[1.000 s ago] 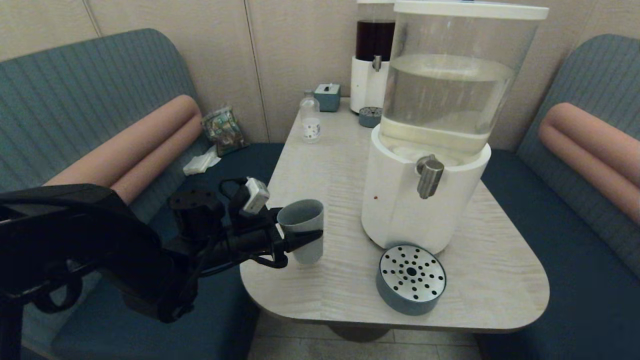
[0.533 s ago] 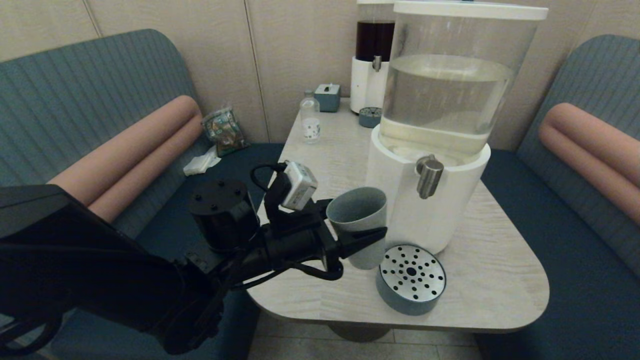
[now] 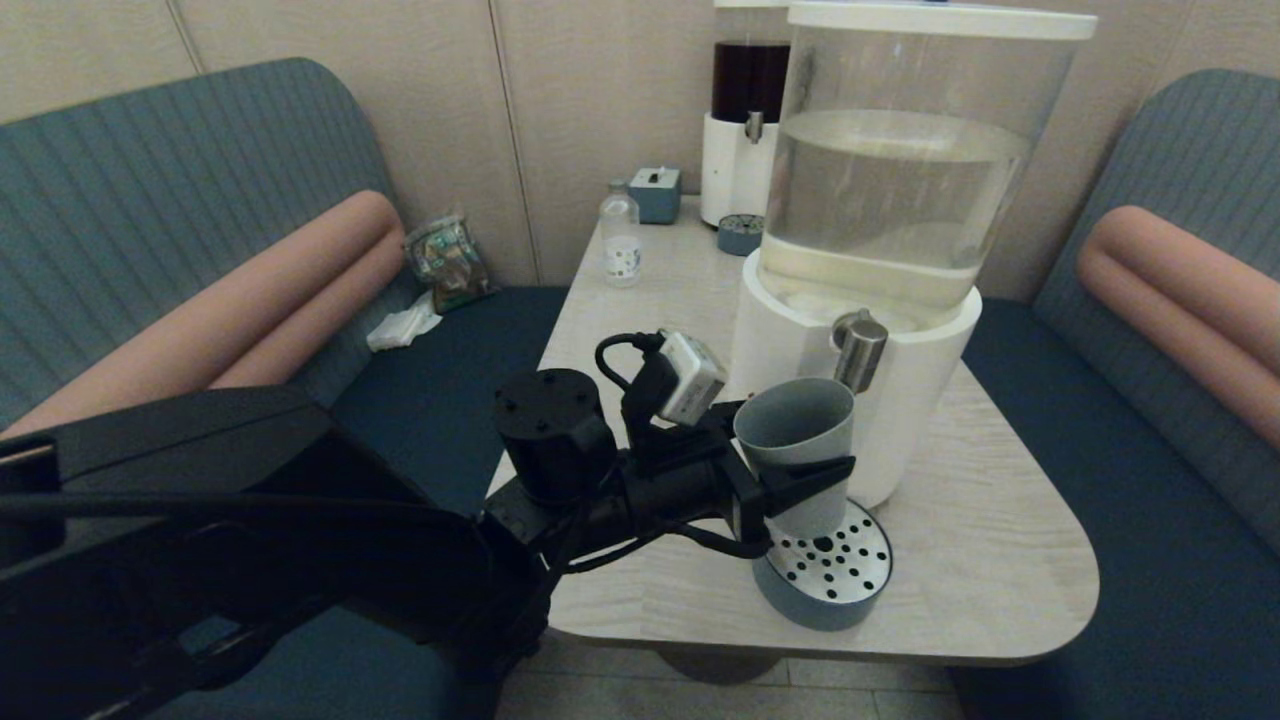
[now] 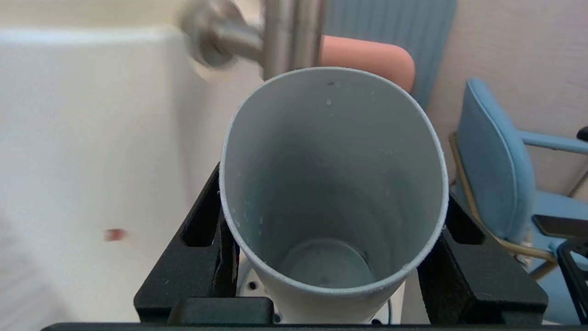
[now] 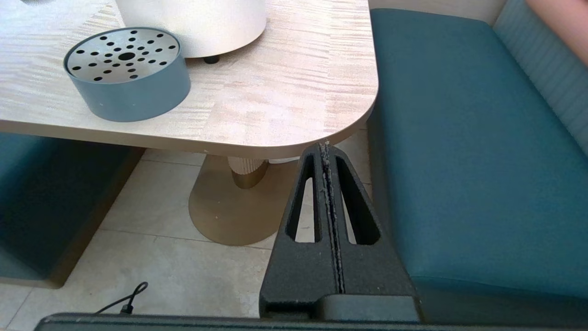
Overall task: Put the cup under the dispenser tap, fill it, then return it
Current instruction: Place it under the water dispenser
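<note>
The grey-blue cup [image 3: 795, 450] is held upright in my left gripper [image 3: 800, 482], which is shut on its sides. It hangs above the left part of the round perforated drip tray [image 3: 835, 580], its rim just below and left of the steel dispenser tap [image 3: 860, 350] on the white-based dispenser [image 3: 910, 400]. In the left wrist view the cup [image 4: 330, 184] is empty apart from a few droplets, and the tap [image 4: 287, 37] stands just past its far rim. My right gripper [image 5: 326, 147] is shut and parked low beside the table's near right corner.
Farther back on the table [image 3: 990, 540] stand a small clear bottle [image 3: 620, 240], a small grey box [image 3: 655, 193], the dark-red-liquid dispenser [image 3: 745, 130] and its small drip tray [image 3: 740, 233]. Blue bench seats [image 5: 459, 161] flank the table.
My left arm has carried the cup from the table's left edge rightward to the big dispenser, and it now hangs over the drip tray by the tap.
</note>
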Motion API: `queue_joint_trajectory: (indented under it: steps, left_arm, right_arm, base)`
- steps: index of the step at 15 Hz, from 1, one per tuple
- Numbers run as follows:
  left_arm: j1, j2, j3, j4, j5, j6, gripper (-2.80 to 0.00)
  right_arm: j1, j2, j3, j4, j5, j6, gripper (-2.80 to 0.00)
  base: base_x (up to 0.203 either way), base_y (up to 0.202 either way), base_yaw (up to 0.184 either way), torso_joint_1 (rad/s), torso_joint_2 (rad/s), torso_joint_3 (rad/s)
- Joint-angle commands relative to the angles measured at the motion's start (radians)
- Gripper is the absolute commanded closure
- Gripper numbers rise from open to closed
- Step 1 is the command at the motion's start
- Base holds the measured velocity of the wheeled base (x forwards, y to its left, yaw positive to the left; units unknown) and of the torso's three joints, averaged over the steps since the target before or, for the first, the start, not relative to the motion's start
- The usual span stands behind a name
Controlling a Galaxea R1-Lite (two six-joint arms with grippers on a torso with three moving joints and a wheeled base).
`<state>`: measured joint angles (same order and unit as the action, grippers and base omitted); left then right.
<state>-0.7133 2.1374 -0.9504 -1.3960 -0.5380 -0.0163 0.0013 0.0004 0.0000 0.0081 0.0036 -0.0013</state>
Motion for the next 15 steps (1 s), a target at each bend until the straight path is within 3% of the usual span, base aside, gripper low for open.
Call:
queue_joint_trajectory:
  steps: [1, 11, 12, 15]
  left_arm:
    - [-0.008, 0.066, -0.028, -0.009, -0.003, -0.002, 0.00]
    - [0.000, 0.224, -0.140, -0.009, -0.002, -0.004, 0.00]
    - [0.000, 0.228, -0.143, -0.009, -0.002, -0.004, -2.80]
    - [0.000, 0.225, -0.162, -0.021, 0.003, -0.017, -2.80]
  right_arm:
    - [0.000, -0.002, 0.000, 0.000, 0.001, 0.000, 0.00]
    - [0.000, -0.002, 0.000, 0.000, 0.000, 0.000, 0.00]
    - [0.000, -0.002, 0.000, 0.000, 0.001, 0.000, 0.00]
    - [0.000, -0.002, 0.000, 0.000, 0.001, 0.000, 0.00]
  base:
    - [0.000, 0.000, 0.000, 0.000, 0.00, 0.000]
    - [0.000, 0.000, 0.000, 0.000, 0.00, 0.000]
    - [0.000, 0.000, 0.000, 0.000, 0.00, 0.000]
    - [0.000, 0.000, 0.000, 0.000, 0.00, 0.000]
